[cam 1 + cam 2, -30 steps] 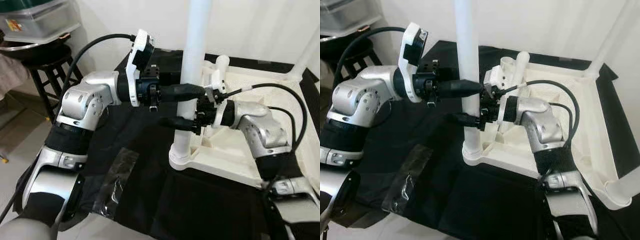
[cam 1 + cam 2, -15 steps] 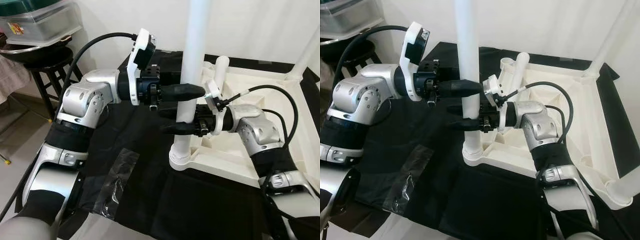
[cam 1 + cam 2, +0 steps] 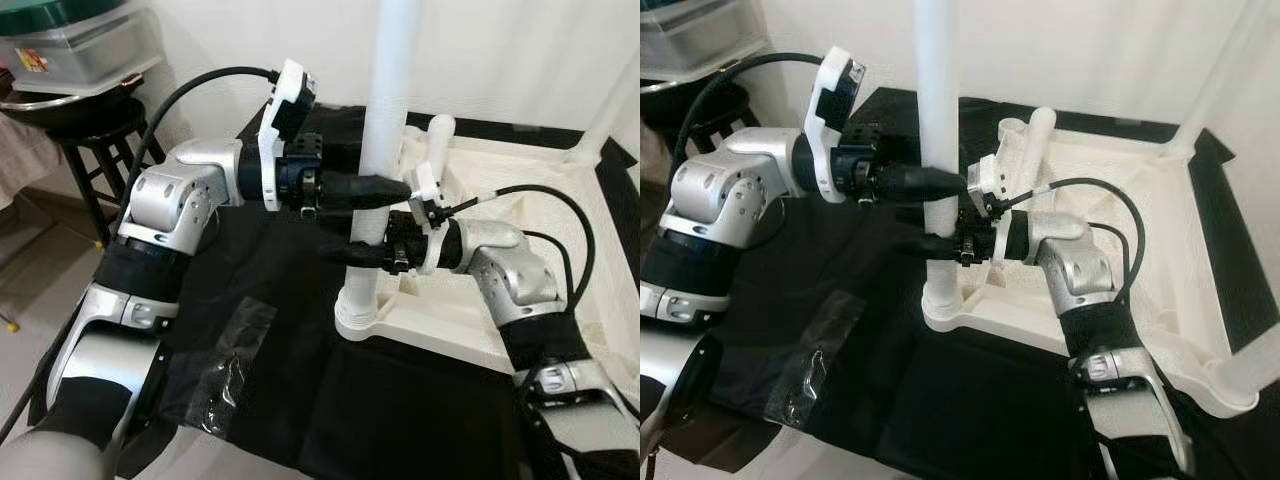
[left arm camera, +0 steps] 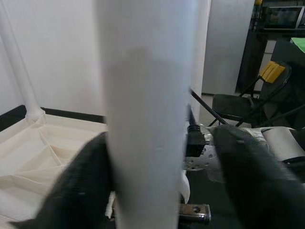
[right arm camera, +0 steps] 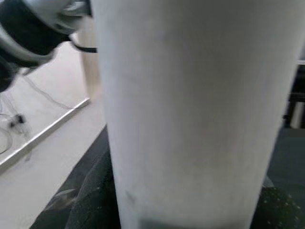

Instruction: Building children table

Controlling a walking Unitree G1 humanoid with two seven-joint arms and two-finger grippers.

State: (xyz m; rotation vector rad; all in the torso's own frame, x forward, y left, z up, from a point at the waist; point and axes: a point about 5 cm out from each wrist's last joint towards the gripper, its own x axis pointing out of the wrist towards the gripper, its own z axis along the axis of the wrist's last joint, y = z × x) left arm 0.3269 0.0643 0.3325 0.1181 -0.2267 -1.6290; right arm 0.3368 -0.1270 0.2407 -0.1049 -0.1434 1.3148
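Upside-down white table top (image 3: 470, 320) lying on black cloth (image 3: 300, 330), one white table leg (image 3: 385, 120) standing upright in near-left corner socket (image 3: 358, 318). Other legs already up at far and right corners. Left gripper (image 3: 385, 205) open loosely round the leg at mid height, fingers either side. Right gripper (image 3: 365, 245) just below it, closed on the same leg; a second ago sat a bit higher and more tucked behind the leg, now rotated and reaching across from the right. Leg itself unmoved, same socket. Looks like twisting or re-gripping to seat the leg tighter, judging by wrist turn. Clear plastic wrapper (image 3: 235, 345) lying near cloth's left edge, stool (image 3: 85, 130) beyond.
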